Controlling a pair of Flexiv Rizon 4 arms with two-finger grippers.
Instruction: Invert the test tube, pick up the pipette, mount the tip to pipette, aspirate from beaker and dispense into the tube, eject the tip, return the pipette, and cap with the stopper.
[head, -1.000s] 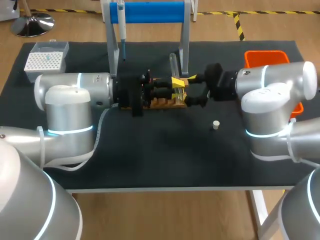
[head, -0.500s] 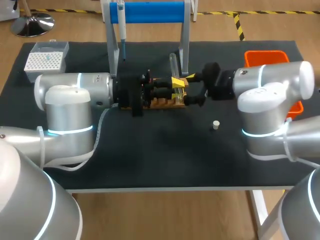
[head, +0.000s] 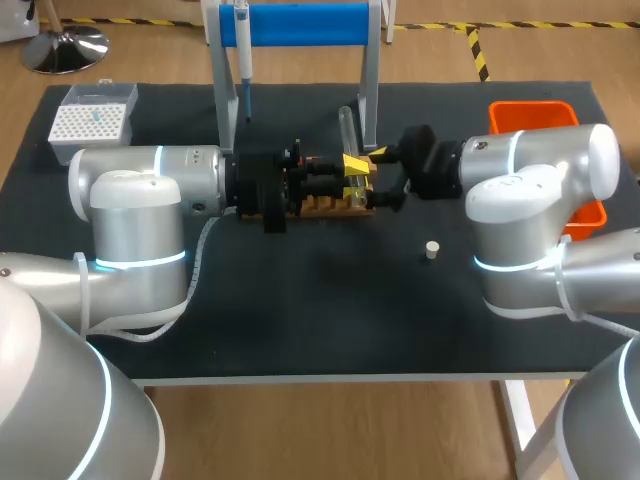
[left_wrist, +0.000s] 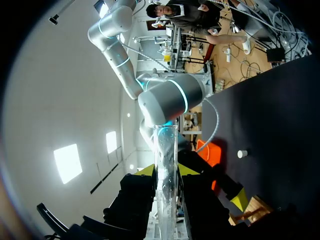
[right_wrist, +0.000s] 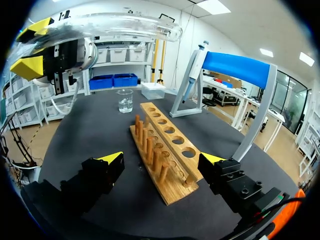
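My left gripper (head: 352, 168) is shut on a clear glass test tube (head: 346, 128), which is held level over the wooden rack (head: 330, 204) at mid-table. In the left wrist view the tube (left_wrist: 165, 145) runs out between my yellow-tipped fingers (left_wrist: 147, 170). My right gripper (head: 385, 178) is open, just right of the rack end, facing the left one. From the right wrist the rack (right_wrist: 165, 150) lies between and ahead of the open gripper (right_wrist: 162, 160), with the tube (right_wrist: 115, 26) overhead. The pipette (head: 243, 50) hangs on its stand. The white stopper (head: 432, 249) lies on the mat.
A stand with a blue bar (head: 300, 22) is at the back centre. The tip box (head: 95, 115) sits back left and an orange bin (head: 535, 115) back right. A glass beaker (right_wrist: 125, 100) stands beyond the rack, hidden in the head view.
My right arm has slid left, bringing its open gripper closer to the rack and the left gripper. The left arm and the tube have stayed put.
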